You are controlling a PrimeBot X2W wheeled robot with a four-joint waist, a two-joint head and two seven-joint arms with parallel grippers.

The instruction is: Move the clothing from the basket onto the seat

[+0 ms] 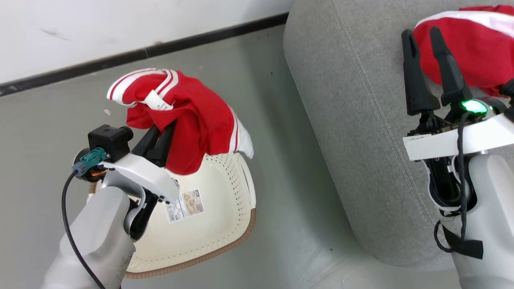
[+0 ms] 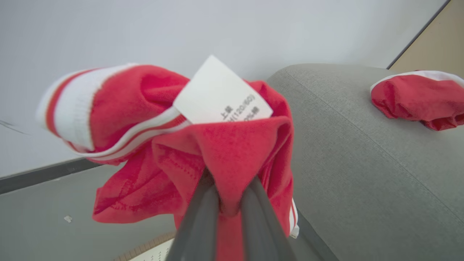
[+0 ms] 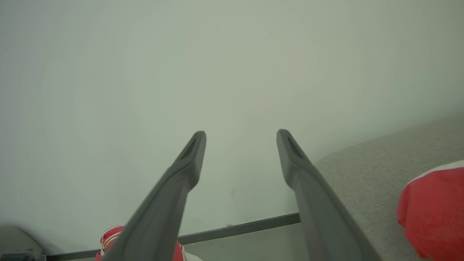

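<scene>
One large grey-green upholstered fabric seat (image 1: 361,120) with a stitched seam carries one of the two soft bright red garments with white stripes, the lying garment (image 1: 478,48). One cream-white perforated plastic basket (image 1: 229,208) with a brown woven-look rim stands on the floor (image 1: 281,160) beside the seat. The hanging garment (image 1: 192,116) droops over the basket, pinched between the pressed-together fingers of the left gripper (image 1: 160,140). The right gripper (image 1: 421,34) is spread wide above the seat, empty, near the lying garment. The hanging garment's white tag (image 2: 221,94) shows "(120/60)"; the basket's barcode label (image 1: 184,205) is unreadable.
</scene>
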